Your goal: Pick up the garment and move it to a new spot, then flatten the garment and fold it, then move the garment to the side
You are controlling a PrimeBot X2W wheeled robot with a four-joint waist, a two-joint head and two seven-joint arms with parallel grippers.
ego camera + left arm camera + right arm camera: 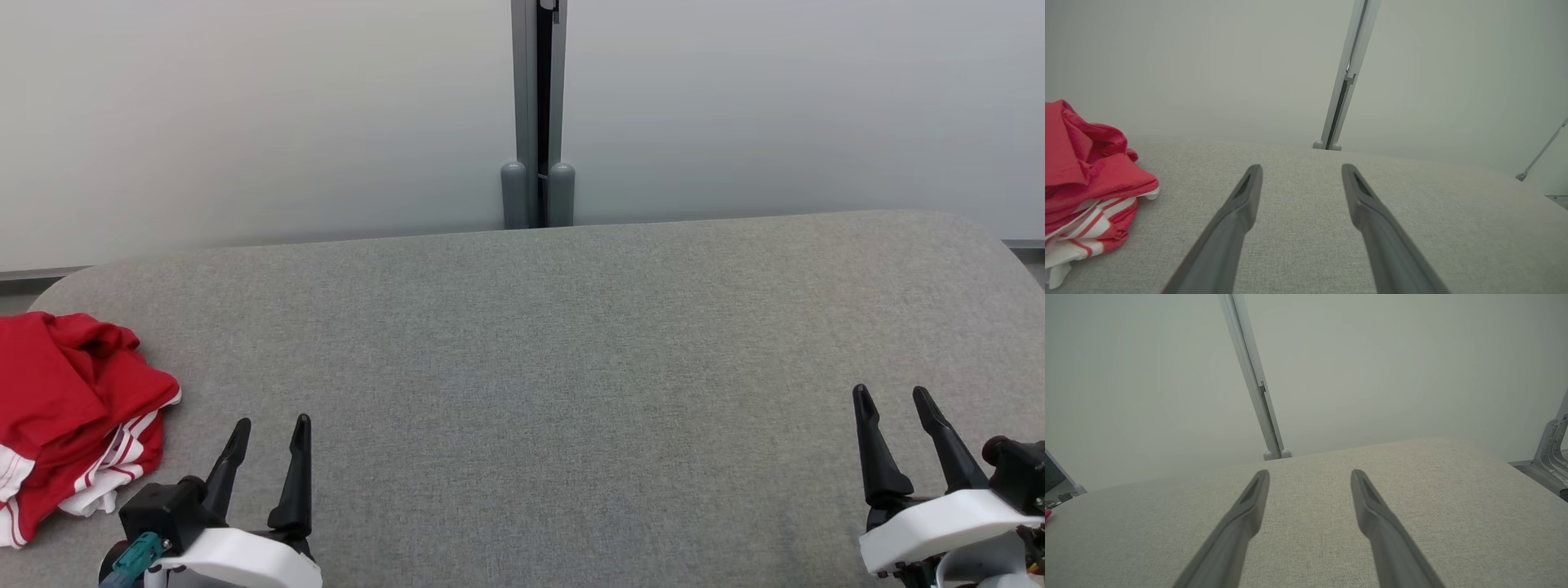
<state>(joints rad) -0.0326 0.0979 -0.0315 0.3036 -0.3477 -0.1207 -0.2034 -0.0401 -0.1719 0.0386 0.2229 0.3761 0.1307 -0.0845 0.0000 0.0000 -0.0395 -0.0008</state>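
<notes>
The garment [73, 408], a crumpled red heap with white stripes, lies at the far left of the head view, partly cut off by the frame edge. The left gripper [273, 423] sits at lower left just beside it, fingers spread and empty. The right gripper [890, 392], at lower right, is likewise spread and empty. A pinch on one loose layer could slip. The heap might also drag off the table [571, 367] edge.

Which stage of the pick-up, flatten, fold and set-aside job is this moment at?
Nothing looks done yet: the red garment with white stripes lies crumpled at the left edge of the grey fabric-covered table. Nothing is in hand: the left gripper and right gripper are open and empty, the left one beside the garment, apart from it. Left: picking up, moving, flattening, folding, setting aside.
</notes>
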